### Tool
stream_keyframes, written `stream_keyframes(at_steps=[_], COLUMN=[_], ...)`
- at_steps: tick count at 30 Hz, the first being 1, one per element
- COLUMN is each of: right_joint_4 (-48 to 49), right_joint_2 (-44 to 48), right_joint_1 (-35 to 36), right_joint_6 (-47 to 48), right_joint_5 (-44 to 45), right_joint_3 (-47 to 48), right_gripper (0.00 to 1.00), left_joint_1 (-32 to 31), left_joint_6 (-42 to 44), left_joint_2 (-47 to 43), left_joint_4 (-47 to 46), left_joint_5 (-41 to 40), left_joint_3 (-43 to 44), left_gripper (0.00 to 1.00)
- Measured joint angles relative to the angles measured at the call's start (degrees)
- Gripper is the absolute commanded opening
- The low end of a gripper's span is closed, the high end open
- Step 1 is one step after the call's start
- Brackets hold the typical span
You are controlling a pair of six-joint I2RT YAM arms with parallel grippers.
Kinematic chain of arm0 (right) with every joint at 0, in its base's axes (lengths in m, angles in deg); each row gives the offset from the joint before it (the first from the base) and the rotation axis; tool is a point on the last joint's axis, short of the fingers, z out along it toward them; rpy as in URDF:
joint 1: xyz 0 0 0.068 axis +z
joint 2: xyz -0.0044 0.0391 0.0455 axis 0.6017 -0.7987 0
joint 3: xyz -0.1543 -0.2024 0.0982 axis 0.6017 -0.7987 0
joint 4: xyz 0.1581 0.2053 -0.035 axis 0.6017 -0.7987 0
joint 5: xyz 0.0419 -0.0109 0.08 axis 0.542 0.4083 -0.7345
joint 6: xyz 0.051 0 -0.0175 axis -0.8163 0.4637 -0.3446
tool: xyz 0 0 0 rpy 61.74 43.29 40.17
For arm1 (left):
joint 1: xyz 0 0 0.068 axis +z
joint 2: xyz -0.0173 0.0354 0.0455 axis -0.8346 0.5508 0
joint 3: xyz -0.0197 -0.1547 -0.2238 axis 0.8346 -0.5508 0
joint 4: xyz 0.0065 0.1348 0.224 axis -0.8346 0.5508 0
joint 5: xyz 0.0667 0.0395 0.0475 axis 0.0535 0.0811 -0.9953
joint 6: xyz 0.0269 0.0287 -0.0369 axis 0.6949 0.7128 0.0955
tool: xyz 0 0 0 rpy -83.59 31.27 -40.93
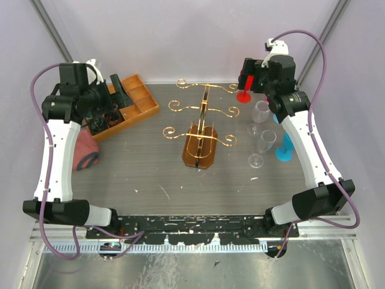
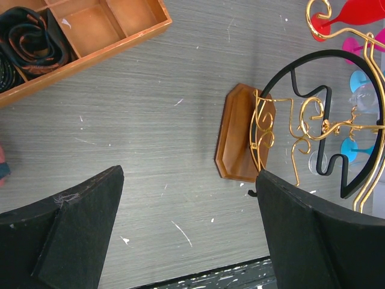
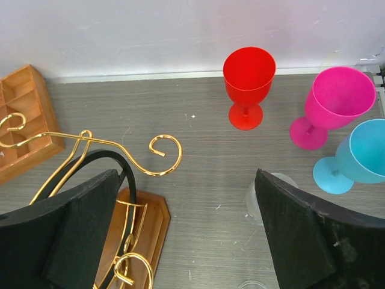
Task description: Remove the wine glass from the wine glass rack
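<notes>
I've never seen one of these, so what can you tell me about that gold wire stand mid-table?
The wine glass rack is an upright stand of thin, shiny gold wire with a black hoop in it. Three tiers of arms spread to both sides, each ending in a curled scroll. Its glossy amber-brown oblong base, wood by the look, has clipped corners and sits flat near the middle of the grey table. No glass seems to hang from it; only the table touches it.

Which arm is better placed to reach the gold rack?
Right. The right end effector, open, hovers close to the rack's right scrolls; the left end effector is farther away, by the wooden tray. Glasses stand only on the table, on that side.
</notes>
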Motion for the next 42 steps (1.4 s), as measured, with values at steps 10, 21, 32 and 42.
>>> stream_keyframes(at_steps=[10, 21, 32, 42], right_joint_4=[0.0, 0.1, 0.2, 1.0], right_joint_2=[0.0, 1.5, 3.1, 5.0], right_joint_1=[0.0, 10.2, 10.6, 10.6], right_joint_6=[0.0, -1.1, -0.3, -0.3], right_joint_5=[-0.5, -12.0, -10.6, -14.3], right_joint_3=[-0.1, -1.0, -0.7, -1.7], right_gripper=[1.00, 1.00, 1.00, 1.00], left_joint_1=[0.0, 0.0, 0.0, 0.0], left_joint_6=[-0.1, -2.6, -3.7, -5.6], left_joint_2=[-0.5, -4.4, -5.1, -7.0], left_joint_4=[0.0, -1.4, -2.1, -3.5], left_joint_5=[0.2, 3.3, 5.2, 10.7], left_joint_3=[0.0, -4.0, -5.3, -6.6], left_gripper=[0.98, 0.98, 0.98, 0.98])
